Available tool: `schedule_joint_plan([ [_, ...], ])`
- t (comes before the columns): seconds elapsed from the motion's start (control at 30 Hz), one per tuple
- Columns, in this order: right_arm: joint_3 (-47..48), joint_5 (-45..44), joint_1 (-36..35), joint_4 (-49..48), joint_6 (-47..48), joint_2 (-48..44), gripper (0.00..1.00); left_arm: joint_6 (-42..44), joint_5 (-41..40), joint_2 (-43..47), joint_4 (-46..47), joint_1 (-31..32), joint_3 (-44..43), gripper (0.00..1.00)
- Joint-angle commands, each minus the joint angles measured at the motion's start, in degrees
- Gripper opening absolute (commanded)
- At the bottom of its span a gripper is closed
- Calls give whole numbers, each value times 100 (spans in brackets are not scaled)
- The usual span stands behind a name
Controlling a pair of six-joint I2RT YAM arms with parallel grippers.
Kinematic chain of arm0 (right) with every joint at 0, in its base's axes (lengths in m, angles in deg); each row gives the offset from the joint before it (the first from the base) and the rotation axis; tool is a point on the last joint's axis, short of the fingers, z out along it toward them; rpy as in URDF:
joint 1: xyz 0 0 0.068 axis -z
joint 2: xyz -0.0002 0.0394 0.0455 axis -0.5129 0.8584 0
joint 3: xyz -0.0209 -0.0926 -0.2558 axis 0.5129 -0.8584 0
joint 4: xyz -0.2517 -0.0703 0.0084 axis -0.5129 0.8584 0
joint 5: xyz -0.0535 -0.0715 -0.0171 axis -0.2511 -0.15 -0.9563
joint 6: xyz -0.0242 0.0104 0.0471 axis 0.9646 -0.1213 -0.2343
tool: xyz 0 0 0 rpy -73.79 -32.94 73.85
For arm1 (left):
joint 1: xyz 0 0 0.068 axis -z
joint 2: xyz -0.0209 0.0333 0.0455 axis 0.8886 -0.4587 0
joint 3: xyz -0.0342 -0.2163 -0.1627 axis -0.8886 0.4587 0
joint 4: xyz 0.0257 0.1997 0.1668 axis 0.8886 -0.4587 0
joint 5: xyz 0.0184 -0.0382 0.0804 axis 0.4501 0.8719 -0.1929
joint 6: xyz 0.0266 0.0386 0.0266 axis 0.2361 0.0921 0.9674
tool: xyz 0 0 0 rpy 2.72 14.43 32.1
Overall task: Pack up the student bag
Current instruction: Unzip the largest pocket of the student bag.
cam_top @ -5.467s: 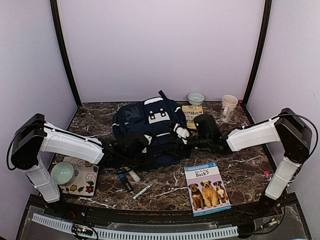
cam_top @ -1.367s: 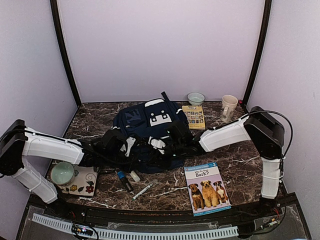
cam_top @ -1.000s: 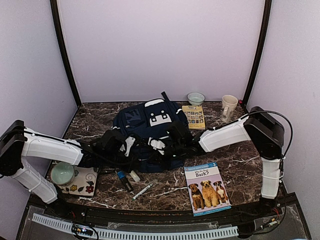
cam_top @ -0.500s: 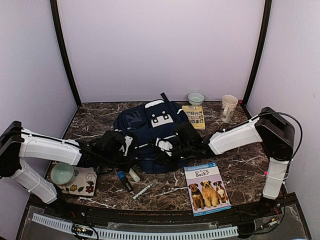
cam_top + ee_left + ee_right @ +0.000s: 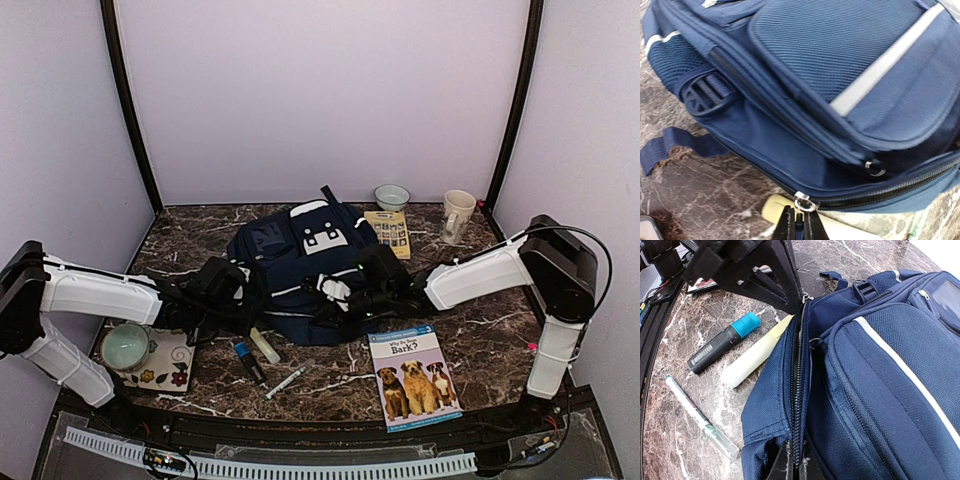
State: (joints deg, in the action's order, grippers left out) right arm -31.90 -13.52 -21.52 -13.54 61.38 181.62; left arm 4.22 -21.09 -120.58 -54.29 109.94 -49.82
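book: "Why Do Dogs Bark?" reader [image 5: 415,375], flat at the table's [image 5: 480,330] near right
pens: white pen [image 5: 290,378], blue-capped marker [image 5: 248,360], cream tube [image 5: 265,345], just beside the bag's near edge
left gripper [image 5: 800,226]: fingers pinched together on the zipper pull [image 5: 805,204]
right gripper [image 5: 795,465]: fingers clamped on the zipper seam
student bag [image 5: 300,255]: lying mid-table, front pocket up
far right: card booklet [image 5: 387,232], small bowl [image 5: 392,196], mug [image 5: 458,215]

Marker [image 5: 248,361], tube [image 5: 265,346], pen [image 5: 290,380] (all loose) near the student bag [image 5: 300,250]
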Motion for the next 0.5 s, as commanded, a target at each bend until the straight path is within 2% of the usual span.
schedule_joint_plan([
  [0.0, -85, -138, 96, 36, -146, -235, 0, -144, -456, -44, -309, -163, -90, 0],
  [0.03, -78, -123, 96, 17, -180, -256, 2, -118, -385, -45, -275, -163, -94, 0],
  [0.07, -91, -76, 92, -15, -213, -294, 10, -94, -268, -38, -221, -161, -88, 0],
  [0.17, -148, 73, 59, -145, -286, -442, 45, -1, -21, 21, -90, -163, -69, 0],
  [0.27, -110, -61, -47, -136, -338, -543, 68, 124, 278, 92, 97, -163, -27, 0],
  [0.4, 161, -384, -340, 78, -338, -443, 86, 206, 502, 111, 187, -162, -35, 0],
  [0.47, 246, -436, -467, 73, -346, -362, 88, 220, 577, 149, 258, -163, -10, 0],
])
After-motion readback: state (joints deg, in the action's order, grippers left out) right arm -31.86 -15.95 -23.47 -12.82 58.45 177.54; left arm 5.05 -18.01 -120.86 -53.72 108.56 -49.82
